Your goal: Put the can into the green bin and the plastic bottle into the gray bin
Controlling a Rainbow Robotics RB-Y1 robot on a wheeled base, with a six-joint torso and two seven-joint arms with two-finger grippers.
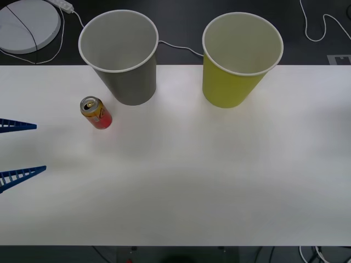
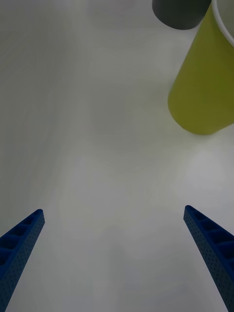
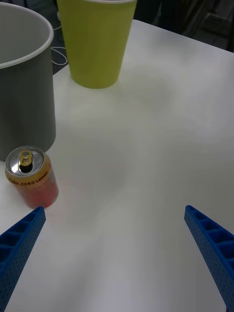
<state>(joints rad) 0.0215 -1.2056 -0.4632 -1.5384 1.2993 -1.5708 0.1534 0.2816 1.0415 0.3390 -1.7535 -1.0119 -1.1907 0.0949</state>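
place: looks like a lab or office
clues: plain white table [image 1: 181,186], cables [image 1: 323,27] on dark floor [image 1: 181,22]

Can [image 3: 31,178]: gold band w/ dark print, reads approx. "Coke ZERO Lemon".

The right gripper [image 2: 114,258] is seen with its blue ribbed fingers [image 2: 22,248] spread wide above the white table [image 2: 97,146]. The green bin [image 2: 202,92] is seen standing ahead, with the gray bin [image 2: 179,13] just beyond it.
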